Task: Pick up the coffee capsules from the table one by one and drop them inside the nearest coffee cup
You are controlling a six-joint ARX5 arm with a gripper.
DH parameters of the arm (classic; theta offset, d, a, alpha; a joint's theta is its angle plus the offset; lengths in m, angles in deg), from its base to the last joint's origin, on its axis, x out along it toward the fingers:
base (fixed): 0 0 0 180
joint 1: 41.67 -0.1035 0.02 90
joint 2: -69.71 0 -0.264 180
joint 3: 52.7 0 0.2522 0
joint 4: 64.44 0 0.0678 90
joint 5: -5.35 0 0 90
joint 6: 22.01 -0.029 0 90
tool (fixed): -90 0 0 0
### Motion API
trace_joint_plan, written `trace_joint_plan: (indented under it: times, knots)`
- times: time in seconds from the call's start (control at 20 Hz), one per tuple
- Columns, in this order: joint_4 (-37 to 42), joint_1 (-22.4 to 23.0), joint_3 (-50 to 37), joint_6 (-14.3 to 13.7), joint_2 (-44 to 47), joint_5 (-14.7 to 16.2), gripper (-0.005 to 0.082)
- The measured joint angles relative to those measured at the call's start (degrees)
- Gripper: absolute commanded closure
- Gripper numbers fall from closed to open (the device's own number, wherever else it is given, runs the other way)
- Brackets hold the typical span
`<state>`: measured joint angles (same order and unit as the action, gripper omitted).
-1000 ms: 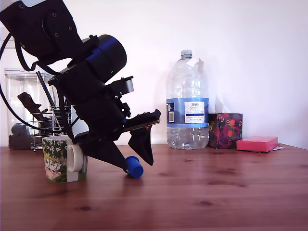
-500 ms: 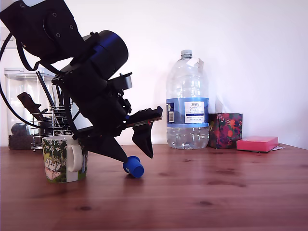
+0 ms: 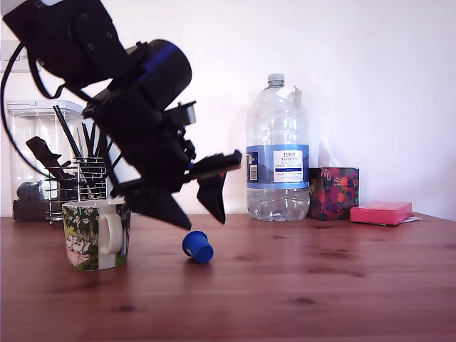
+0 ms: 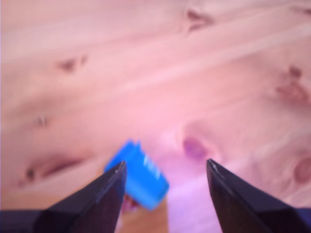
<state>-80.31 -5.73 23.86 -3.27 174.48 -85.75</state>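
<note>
1. One blue capsule (image 3: 198, 246) lies tipped on its side on the table (image 3: 299, 285). It is a small tapered plastic pod w/ a wider rim, smooth and bright. It is apart from the mug and sits toward the exterior view's right of it.
2. Gripper (image 3: 199, 217) hangs just above the capsule w/o touching it. Its two black, wedge-shaped fingers are spread w/ nothing between them. In the wrist view the gripper (image 4: 165, 167) frames the capsule (image 4: 138, 174), which sits nearer one fingertip (blurred there, edges soft).
3. Coffee cup (image 3: 96, 234) is a glossy ceramic mug w/ green leafy print and a white looped handle. It stands upright at the exterior view's left. Its inside is not visible from this angle.
4. Table is reddish-brown wood w/ visible grain and dark knots, and has a slight sheen.
5. Arm body is matte black w/ a rounded cylindrical motor housing and a dark cable looping off it.
6. Behind, from the exterior view's left:
   - a clear canister
   - a wire holder (image 3: 89, 178) of thin black sticks
   - a big clear ribbed plastic water bottle (image 3: 277, 153) w/ a blue label
   - a dark floral box (image 3: 333, 193)
   - a flat pink box (image 3: 380, 212)
</note>
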Motion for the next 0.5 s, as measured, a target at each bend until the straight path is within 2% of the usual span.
trace_joint_plan:
  times: [0.1,0.15,0.2,0.25,0.3,0.4,0.5]
  knots:
    - [-1.5,-0.1,3.2,-2.0,0.0,1.4,0.0446]
    - [-2.7,-0.2,4.4,-3.1,0.0,2.1,0.0556]
    - [-4.3,-0.2,5.3,-5.1,0.0,2.4,0.0703]
    - [-6.1,-0.2,5.9,-7.8,0.0,2.5,0.0796]
    - [-8.3,-0.2,6.5,-11.3,0.0,2.5,0.0792]
    - [-13.2,-0.8,8.6,-19.1,0.0,4.6,0.0792]
    - [-17.4,-1.6,11.8,-24.4,0.0,6.8,0.0792]
